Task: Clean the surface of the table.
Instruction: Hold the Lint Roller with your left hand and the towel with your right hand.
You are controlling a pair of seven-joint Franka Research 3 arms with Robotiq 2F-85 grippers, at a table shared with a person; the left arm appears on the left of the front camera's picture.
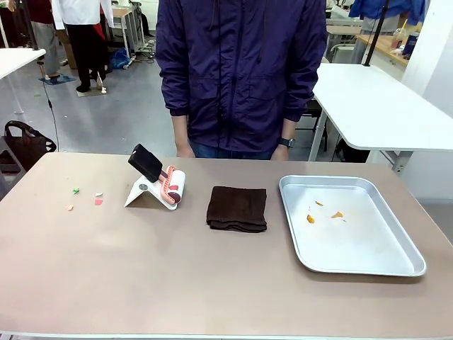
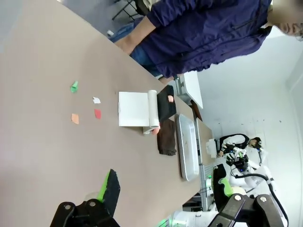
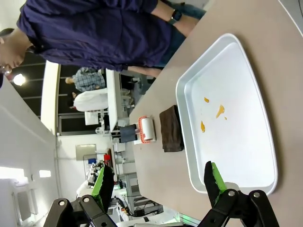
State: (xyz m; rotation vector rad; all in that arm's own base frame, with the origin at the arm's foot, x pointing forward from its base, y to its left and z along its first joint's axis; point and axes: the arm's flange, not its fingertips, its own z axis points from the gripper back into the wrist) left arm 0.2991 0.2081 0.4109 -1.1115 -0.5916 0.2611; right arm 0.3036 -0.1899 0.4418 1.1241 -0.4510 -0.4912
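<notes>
Left tool [image 2: 166, 185] and right tool [image 3: 158, 175] were held wide apart, nothing gripped. Tan worktop [image 1: 141, 283] was spread across the front view, person [image 1: 241, 71] stood at its far edge. On it were laid: silver tray [image 1: 368, 248] with orange crumbs [image 1: 311, 218] at right, folded brown cloth [image 1: 237, 207] mid, lint roller [image 1: 170, 185] left of it, coloured scraps [image 1: 98, 202] far left.

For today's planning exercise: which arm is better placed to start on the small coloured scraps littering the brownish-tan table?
Left, probably: the small coloured scraps lie at the left of the brownish-tan table, ahead of the open left gripper.
</notes>
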